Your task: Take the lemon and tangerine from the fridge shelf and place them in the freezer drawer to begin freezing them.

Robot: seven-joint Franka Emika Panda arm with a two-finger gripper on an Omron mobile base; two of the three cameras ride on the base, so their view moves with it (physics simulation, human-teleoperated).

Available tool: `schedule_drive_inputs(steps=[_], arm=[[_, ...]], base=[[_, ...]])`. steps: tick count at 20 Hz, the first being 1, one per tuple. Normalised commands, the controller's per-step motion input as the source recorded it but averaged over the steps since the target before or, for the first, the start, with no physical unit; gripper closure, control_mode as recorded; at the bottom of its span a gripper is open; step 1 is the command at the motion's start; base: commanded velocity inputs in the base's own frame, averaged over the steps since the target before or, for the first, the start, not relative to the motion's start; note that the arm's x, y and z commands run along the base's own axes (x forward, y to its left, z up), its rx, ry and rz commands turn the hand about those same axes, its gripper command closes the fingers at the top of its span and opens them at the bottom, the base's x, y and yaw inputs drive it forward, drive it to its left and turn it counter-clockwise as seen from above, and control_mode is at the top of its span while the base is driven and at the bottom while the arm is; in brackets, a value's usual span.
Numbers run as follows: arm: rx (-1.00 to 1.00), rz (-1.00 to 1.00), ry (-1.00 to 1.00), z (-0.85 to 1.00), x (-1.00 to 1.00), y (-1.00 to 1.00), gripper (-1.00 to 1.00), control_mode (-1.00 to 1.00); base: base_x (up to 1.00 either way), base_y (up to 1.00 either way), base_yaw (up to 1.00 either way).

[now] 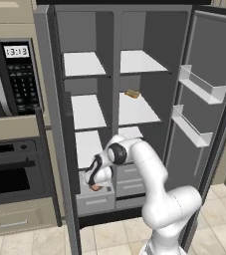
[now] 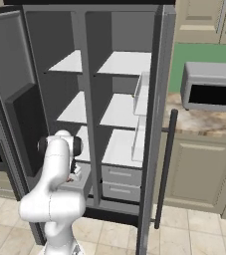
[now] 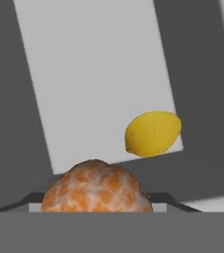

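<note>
My gripper (image 1: pixel 95 188) hangs low over the freezer drawer (image 1: pixel 95 201), which stands pulled out at the foot of the fridge. The tangerine (image 3: pixel 94 187) sits directly at my fingertips, pressed up close under the hand camera; in the left base view an orange spot shows between the fingers. I judge the fingers closed on it, at a narrow-to-medium width set by the fruit itself.

The lemon (image 3: pixel 153 133) lies ahead of the tool and slightly to one side, on the pale floor of the drawer — already delivered, apart from the tangerine.

Handling notes:
- The tangerine is light, round and somewhat soft without its peel (the segmented surface suggests some give). Hold across the widest part; excess force would bruise it.
- It will roll once released, so a low release near the drawer floor is advisable.
- The lemon is firmer and waxy, and also prone to rolling — release clear of it to avoid knocking it.

A tan-brown food item (image 1: pixel 132 93) rests on an upper shelf, well above the tool; it is no part of this job.
</note>
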Motion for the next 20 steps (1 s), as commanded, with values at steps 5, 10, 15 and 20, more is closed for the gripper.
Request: schedule_drive_inputs(steps=[5, 10, 15, 20], arm=[[-0.01, -0.05, 0.00, -0.25, 0.34, 0.00, 1.00, -1.00], [0.00, -0.04, 0.01, -0.30, 0.36, 0.00, 1.00, -1.00], [0.00, -0.03, 0.02, -0.36, 0.27, 0.00, 1.00, -1.00], [0.00, 0.00, 0.05, -0.48, 0.04, 0.00, 1.00, -1.00]], base=[[0.00, 0.00, 0.00], [0.00, 0.00, 0.00], [0.00, 0.00, 0.00], [0.00, 0.00, 0.00]])
